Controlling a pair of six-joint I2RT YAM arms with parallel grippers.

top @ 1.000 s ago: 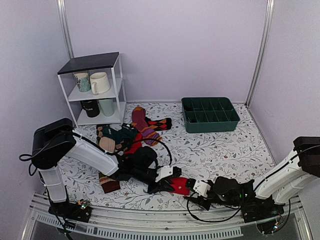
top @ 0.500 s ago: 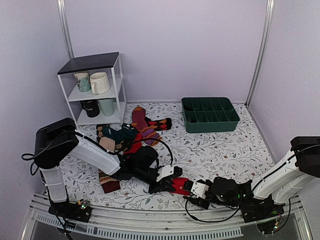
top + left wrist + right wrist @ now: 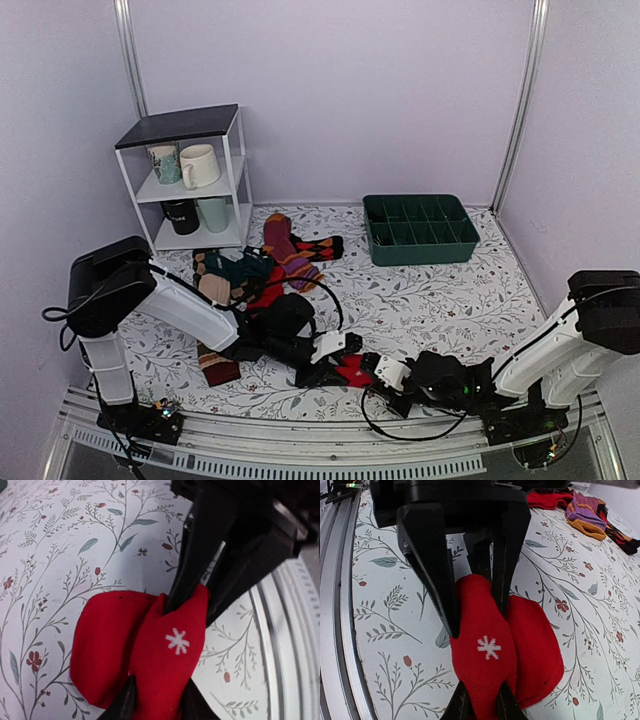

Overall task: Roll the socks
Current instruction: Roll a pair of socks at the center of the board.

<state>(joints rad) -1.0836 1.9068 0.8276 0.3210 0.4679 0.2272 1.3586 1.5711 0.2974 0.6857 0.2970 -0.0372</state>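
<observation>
The socks (image 3: 353,372) are a bright red folded bundle with a small white snowflake, lying low over the floral cloth near the front edge. My left gripper (image 3: 333,366) reaches in from the left and my right gripper (image 3: 384,373) from the right. In the left wrist view the socks (image 3: 167,645) sit between my left gripper (image 3: 159,701), whose fingers press both sides. In the right wrist view my right gripper (image 3: 481,705) pinches the near end of the socks (image 3: 487,650) into a narrow waist. A second red fold lies beside the gripped one.
A green divided tray (image 3: 420,228) stands at the back right. A white shelf (image 3: 190,180) with mugs is at the back left. A pile of other socks (image 3: 262,262) lies behind the left arm, and a brown striped sock (image 3: 217,365) lies left. A metal rail (image 3: 300,455) borders the near edge.
My right gripper has slid left and closed onto the red bundle. My left gripper has eased its squeeze a little and stays on the bundle.
</observation>
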